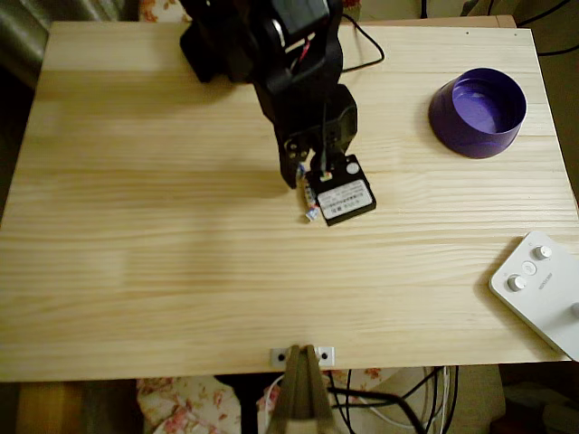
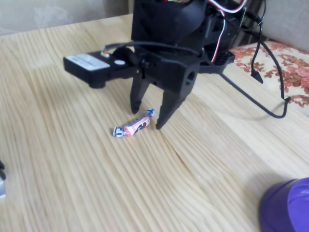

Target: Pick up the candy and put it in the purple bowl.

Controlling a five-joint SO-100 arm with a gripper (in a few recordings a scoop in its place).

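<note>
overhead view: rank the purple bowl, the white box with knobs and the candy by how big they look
1. the purple bowl
2. the white box with knobs, looking close to the bowl, but cut off by the picture's edge, so this order is unsure
3. the candy, tiny, partly hidden under the arm

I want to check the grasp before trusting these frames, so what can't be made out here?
- Candy: in the overhead view the gripper's black body covers part of it.
- Candy against the gripper: in the fixed view, contact with the open fingers cannot be told.
- Purple bowl: cut off by the fixed view's corner.
- White box: cut off by the overhead view's right edge.
</note>
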